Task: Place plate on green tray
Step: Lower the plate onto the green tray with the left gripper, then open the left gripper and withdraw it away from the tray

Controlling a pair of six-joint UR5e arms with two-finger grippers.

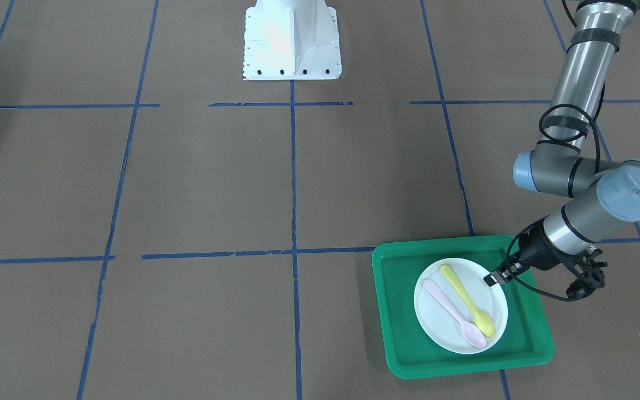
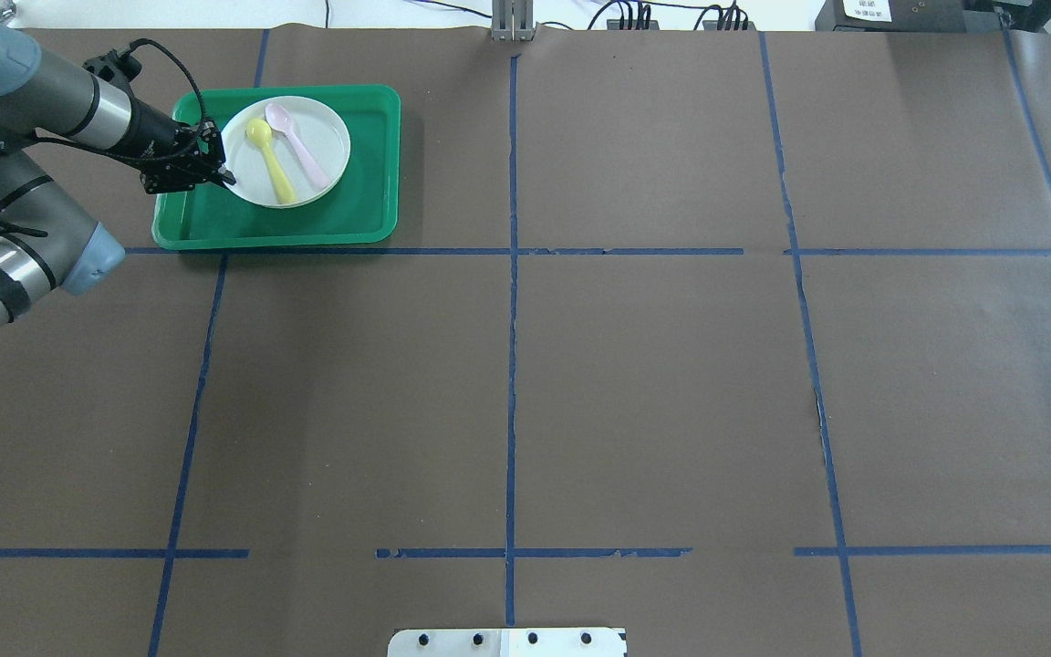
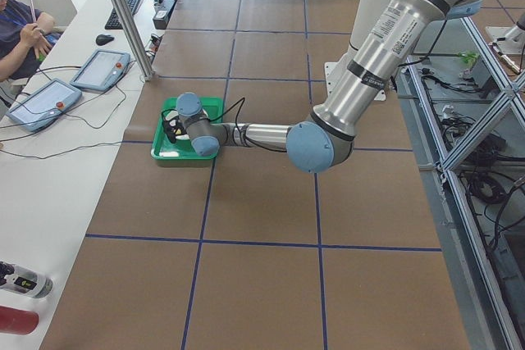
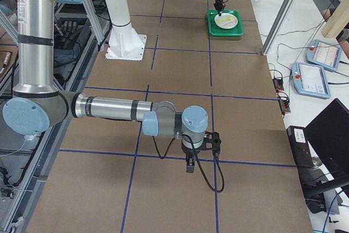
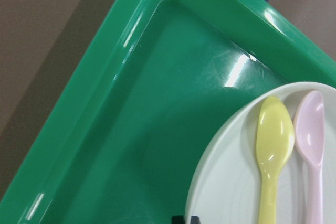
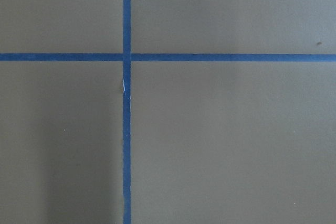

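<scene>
White plastic plate (image 1: 486,291) looks light, stiff, a bit slick, so grab its raised rim; left gripper (image 1: 492,279) sits right at that rim, can't tell if pinching.

One camera sits behind my shoulders, looking down on the bench (image 2: 671,365); another faces me steeply from across it. Both share the green tray (image 1: 398,311). Two more watch from its ends; my wrist cameras look closely down.

By the black left gripper (image 1: 491,279) we saw a white plate (image 1: 439,325), a yellow spoon (image 1: 466,299), a pink spoon (image 1: 450,307), a green tray (image 1: 398,311), and a blue-gridded brown table (image 1: 214,183).
</scene>
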